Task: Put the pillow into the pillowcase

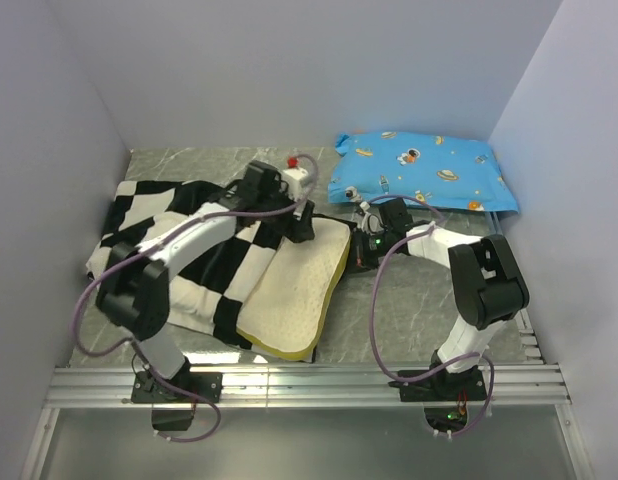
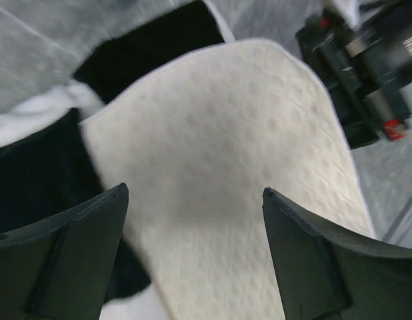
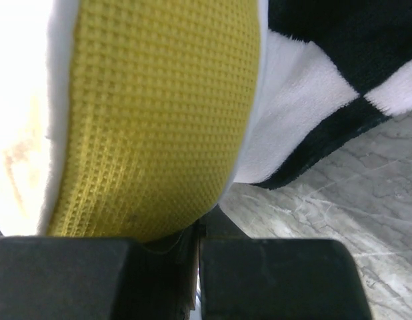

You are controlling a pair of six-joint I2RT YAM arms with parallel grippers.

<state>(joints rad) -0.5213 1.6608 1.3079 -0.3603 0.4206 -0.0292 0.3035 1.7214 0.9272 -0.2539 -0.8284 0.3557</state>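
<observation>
Overhead view: bright, even, soft light from above. The walls [image 1: 289, 70] read pale with a slight blue tint, and everything but the blurred left arm is sharp. Faint soft shadows lie on the desk [image 1: 419, 310] along the pillow [image 1: 294, 290] edge.

Left wrist view: whole frame smeared. The left pincer [image 2: 195, 200] fingers [image 2: 66, 260] are dark and fuzzy, with a dim shadow patch across the pillow's middle.

Right wrist view: pillow blown out white at the left edge, the weave of its yellow edge crisp. The right pincer [image 3: 198, 250] is near-black and soft, the pillowcase [image 3: 306, 87] slightly soft.
</observation>
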